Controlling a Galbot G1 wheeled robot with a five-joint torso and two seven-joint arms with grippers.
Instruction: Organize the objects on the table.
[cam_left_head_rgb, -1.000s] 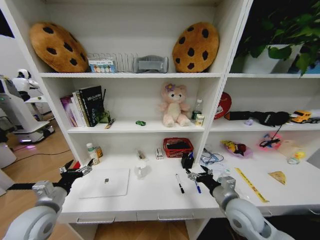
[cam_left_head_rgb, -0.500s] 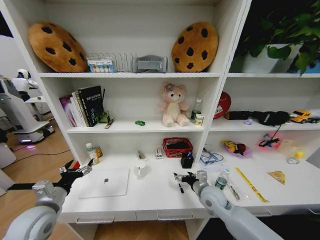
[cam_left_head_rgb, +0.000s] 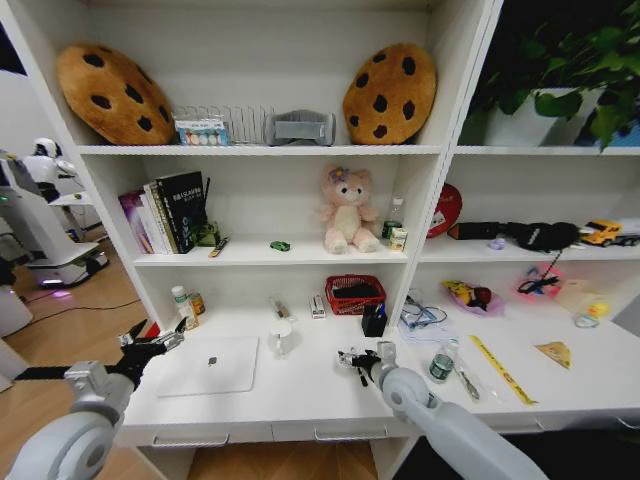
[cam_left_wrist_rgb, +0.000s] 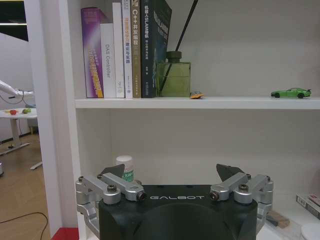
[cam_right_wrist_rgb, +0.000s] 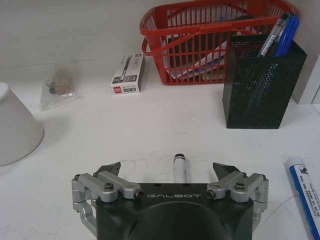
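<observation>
The right gripper (cam_right_wrist_rgb: 170, 172) hovers over a pen (cam_right_wrist_rgb: 179, 169) lying on the desk (cam_left_head_rgb: 300, 385), jaws spread to either side of it, with the black mesh pen holder (cam_right_wrist_rgb: 261, 82) at two o'clock. The step looks like picking the pen; next calls for lowering and closing. The left gripper (cam_left_wrist_rgb: 172, 175) waits open beside the laptop (cam_left_head_rgb: 210, 366).
</observation>
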